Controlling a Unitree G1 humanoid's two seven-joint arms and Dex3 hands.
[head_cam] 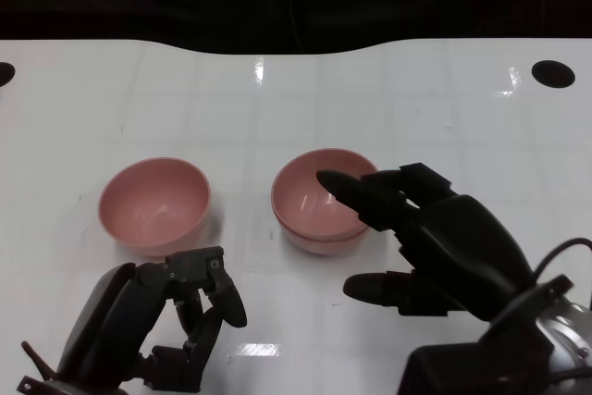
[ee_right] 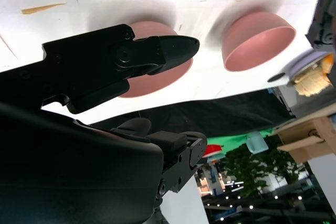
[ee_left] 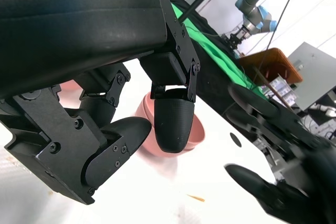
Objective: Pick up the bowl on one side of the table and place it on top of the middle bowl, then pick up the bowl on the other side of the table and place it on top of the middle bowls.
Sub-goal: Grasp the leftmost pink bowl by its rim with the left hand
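Two pink bowls sit nested as a stack (head_cam: 319, 201) at the middle of the white table (head_cam: 416, 108). A single pink bowl (head_cam: 154, 205) stands upright to its left. My right hand (head_cam: 435, 238) is spread just right of the stack, with its fingers (head_cam: 356, 193) reaching over the near right rim and holding nothing. My left hand (head_cam: 180, 316) hangs near the front edge, just below the single bowl, fingers loosely bent with nothing in them. The right wrist view shows the stack (ee_right: 163, 77) behind a finger (ee_right: 157, 51) and the single bowl (ee_right: 257, 40) farther off.
Two black round holes (head_cam: 553, 73) (head_cam: 3, 73) mark the table's far corners. The table's far edge curves against a dark background. In the left wrist view a pink bowl (ee_left: 197, 132) shows past my fingers (ee_left: 173, 124), with the other hand (ee_left: 278, 129) beyond.
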